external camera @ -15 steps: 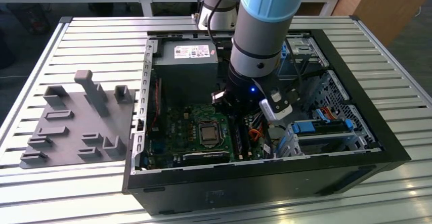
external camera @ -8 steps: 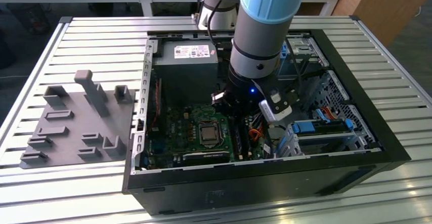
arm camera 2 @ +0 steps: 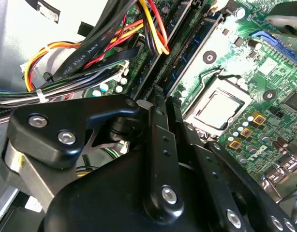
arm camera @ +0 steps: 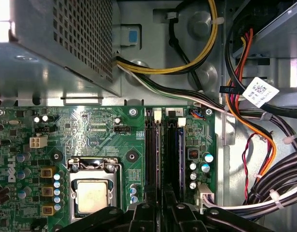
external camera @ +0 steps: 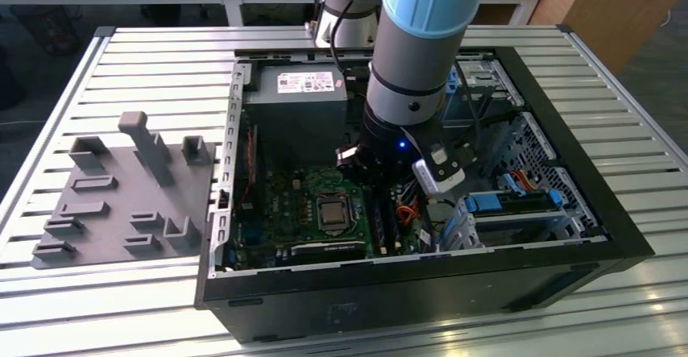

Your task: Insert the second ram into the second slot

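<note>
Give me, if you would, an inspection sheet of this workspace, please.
Surface: slatted metal table carrying an open computer case.
Job's things: ram slots beside the processor socket; a blue stick edge stands in one slot.
Clutter: grey fixture tray at the exterior view's left.
Gripper: gripper low over the ram slots.
Cables: coloured cable bundles beside the board, apart from the slots.
Surroundings: wooden furniture beyond the table.

An open black metal computer case (external camera: 602, 244) is lying on a slatted metal table (external camera: 129, 59), with a grey plastic fixture tray (external camera: 118, 204) sitting beside it toward the exterior view's left. Inside, a green motherboard (external camera: 290, 212) is lying below a grey boxy power supply (external camera: 296, 99).
</note>
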